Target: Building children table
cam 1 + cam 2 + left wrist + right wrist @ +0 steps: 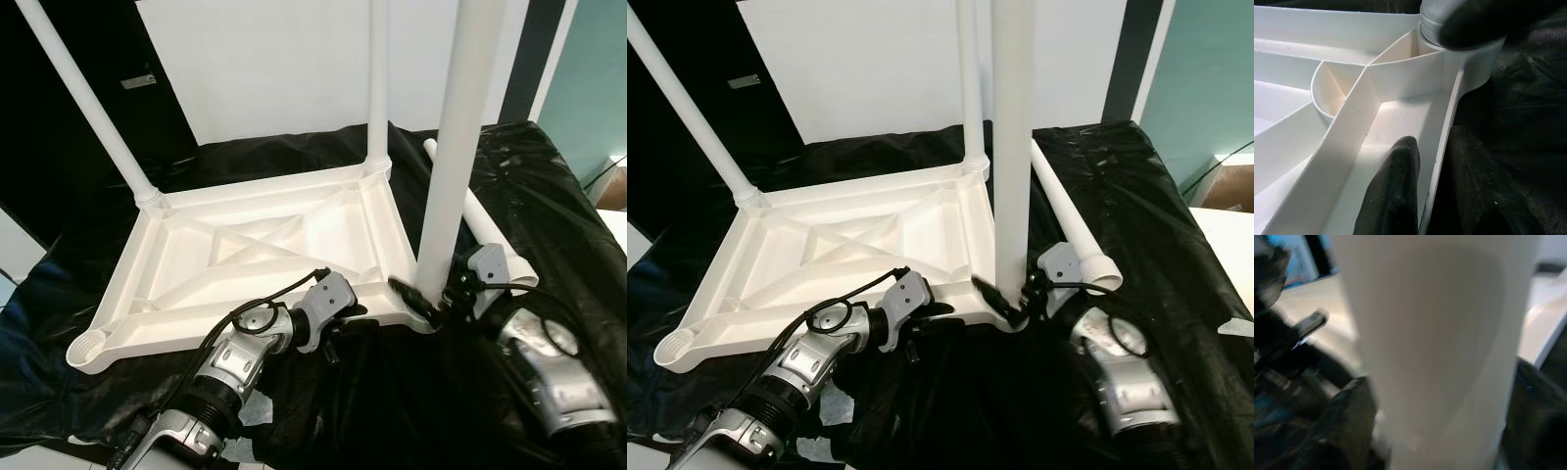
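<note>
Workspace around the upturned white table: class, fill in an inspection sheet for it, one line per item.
Surface: black sheet, crinkled.
Job's things: white tabletop upside down; three legs standing in corner sockets, near-left socket empty; fourth leg lying loose.
Clutter: nothing seen.
Grippers: left gripper straddles the tabletop's near rim; right gripper closed around the near leg at its base.
Cables: black cable on left wrist.
Surroundings: white wall, dark panels.
</note>
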Controlling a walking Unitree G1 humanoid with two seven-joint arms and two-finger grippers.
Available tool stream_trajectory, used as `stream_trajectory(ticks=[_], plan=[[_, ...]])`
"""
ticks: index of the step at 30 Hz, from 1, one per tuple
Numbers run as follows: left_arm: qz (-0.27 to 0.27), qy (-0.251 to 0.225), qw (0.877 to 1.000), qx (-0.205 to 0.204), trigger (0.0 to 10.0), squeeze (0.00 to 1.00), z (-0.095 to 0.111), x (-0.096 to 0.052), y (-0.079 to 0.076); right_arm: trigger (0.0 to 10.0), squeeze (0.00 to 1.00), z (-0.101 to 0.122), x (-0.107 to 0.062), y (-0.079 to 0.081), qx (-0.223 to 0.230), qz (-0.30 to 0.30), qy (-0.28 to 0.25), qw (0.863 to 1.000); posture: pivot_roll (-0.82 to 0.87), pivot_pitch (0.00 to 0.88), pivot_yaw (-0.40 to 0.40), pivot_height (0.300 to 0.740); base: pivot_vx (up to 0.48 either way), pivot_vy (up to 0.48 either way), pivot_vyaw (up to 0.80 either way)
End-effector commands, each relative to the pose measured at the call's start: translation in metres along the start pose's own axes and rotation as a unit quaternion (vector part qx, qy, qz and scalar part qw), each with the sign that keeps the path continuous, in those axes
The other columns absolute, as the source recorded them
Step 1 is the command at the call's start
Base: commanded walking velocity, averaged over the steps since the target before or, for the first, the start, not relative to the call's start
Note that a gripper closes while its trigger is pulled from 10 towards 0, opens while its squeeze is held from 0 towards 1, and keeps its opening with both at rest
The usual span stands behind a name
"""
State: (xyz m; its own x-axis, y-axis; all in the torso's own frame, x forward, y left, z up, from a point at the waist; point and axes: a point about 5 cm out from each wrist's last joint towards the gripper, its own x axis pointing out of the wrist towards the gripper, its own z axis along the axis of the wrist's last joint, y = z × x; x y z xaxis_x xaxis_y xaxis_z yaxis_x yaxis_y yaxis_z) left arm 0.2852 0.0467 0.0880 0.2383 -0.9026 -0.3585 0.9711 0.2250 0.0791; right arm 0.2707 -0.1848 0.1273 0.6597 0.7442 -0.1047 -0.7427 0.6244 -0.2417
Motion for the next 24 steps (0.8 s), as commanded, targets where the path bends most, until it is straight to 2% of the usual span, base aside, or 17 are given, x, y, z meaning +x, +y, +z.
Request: stream_trajectory(ticks=[1, 2, 4, 8, 12, 14, 15, 16, 17, 18, 19, 20, 22, 23, 24], plan=[[-0.048, 0.070, 0.995, -0.045, 10.0, 0.00, -0.036, 0.002, -0.019, 1.7, 0.00, -0.003, 0.002, 0.004, 0.016, 0.040, 0.007, 0.999, -0.08, 0.000, 0.090, 0.740, 0.000, 0.000, 0.00], [-0.047, 0.069, 0.995, -0.045, 10.0, 0.00, -0.036, 0.003, -0.018, 0.0, 0.00, -0.004, 0.000, 0.004, 0.022, 0.053, 0.013, 0.998, -0.07, 0.000, 0.086, 0.740, 0.000, 0.000, 0.00], [-0.043, 0.066, 0.996, -0.047, 10.0, 0.00, -0.035, 0.003, -0.018, 0.0, 0.00, -0.006, -0.003, 0.004, 0.032, 0.076, 0.025, 0.996, -0.07, 0.000, 0.079, 0.740, 0.000, 0.000, 0.00], [-0.041, 0.066, 0.996, -0.049, 10.0, 0.00, -0.036, 0.003, -0.018, 0.0, 0.00, -0.008, -0.002, 0.006, 0.042, 0.076, 0.028, 0.996, -0.07, 0.000, 0.078, 0.740, 0.000, 0.000, 0.00], [-0.041, 0.067, 0.996, -0.049, 10.0, 0.00, -0.037, 0.003, -0.019, 0.0, 0.00, -0.009, 0.002, 0.010, 0.053, 0.051, 0.015, 0.997, -0.07, 0.000, 0.080, 0.740, 0.000, 0.000, 0.00], [-0.042, 0.067, 0.996, -0.048, 10.0, 0.00, -0.036, 0.004, -0.019, 0.0, 0.00, -0.009, 0.004, 0.014, 0.058, 0.029, 0.002, 0.998, -0.07, 0.000, 0.080, 0.740, 0.000, 0.000, 0.00], [-0.042, 0.067, 0.996, -0.048, 10.0, 0.00, -0.036, 0.004, -0.019, 0.0, 0.00, -0.010, 0.008, 0.018, 0.065, -0.002, -0.012, 0.998, -0.07, 0.000, 0.080, 0.740, 0.000, 0.000, 0.00], [-0.042, 0.067, 0.996, -0.048, 10.0, 0.00, -0.036, 0.004, -0.019, 0.0, 0.00, -0.010, 0.008, 0.018, 0.065, -0.002, -0.012, 0.998, -0.07, 0.000, 0.080, 0.740, 0.000, 0.000, 0.00], [-0.042, 0.067, 0.996, -0.047, 10.0, 0.00, -0.036, 0.004, -0.019, 0.0, 0.00, -0.012, 0.010, 0.017, 0.066, -0.137, -0.038, 0.988, -0.07, 0.000, 0.081, 0.740, 0.000, 0.000, 0.00], [-0.042, 0.067, 0.996, -0.047, 10.0, 0.00, -0.036, 0.004, -0.019, 0.0, 0.00, -0.012, 0.010, 0.017, 0.066, -0.137, -0.038, 0.988, -0.07, 0.000, 0.081, 0.740, 0.000, 0.000, 0.00], [-0.044, 0.067, 0.996, -0.046, 10.0, 0.00, -0.036, 0.003, -0.019, 0.0, 0.00, -0.014, 0.011, 0.024, 0.059, -0.225, -0.051, 0.971, -0.06, 0.000, 0.085, 0.740, 0.000, 0.000, 0.00], [-0.044, 0.068, 0.996, -0.046, 10.0, 0.00, -0.036, 0.003, -0.019, 0.0, 0.00, -0.016, 0.011, 0.029, 0.060, -0.275, -0.058, 0.958, -0.06, 0.000, 0.085, 0.740, 0.000, 0.000, 0.00], [-0.044, 0.068, 0.996, -0.046, 10.0, 0.00, -0.036, 0.003, -0.019, 0.0, 0.00, -0.016, 0.011, 0.029, 0.060, -0.275, -0.058, 0.958, -0.06, 0.000, 0.085, 0.740, 0.000, 0.000, 0.00], [-0.045, 0.068, 0.996, -0.045, 10.0, 0.00, -0.036, 0.003, -0.019, 0.0, 0.00, -0.016, 0.011, 0.029, 0.056, -0.306, -0.062, 0.948, -0.06, 0.000, 0.085, 0.740, 0.000, 0.000, 0.00], [-0.045, 0.069, 0.996, -0.045, 10.0, 0.00, -0.036, 0.003, -0.018, 0.0, 0.00, -0.015, 0.011, 0.027, 0.053, -0.315, -0.063, 0.946, -0.06, 0.000, 0.089, 0.740, 0.000, 0.000, 0.00]])
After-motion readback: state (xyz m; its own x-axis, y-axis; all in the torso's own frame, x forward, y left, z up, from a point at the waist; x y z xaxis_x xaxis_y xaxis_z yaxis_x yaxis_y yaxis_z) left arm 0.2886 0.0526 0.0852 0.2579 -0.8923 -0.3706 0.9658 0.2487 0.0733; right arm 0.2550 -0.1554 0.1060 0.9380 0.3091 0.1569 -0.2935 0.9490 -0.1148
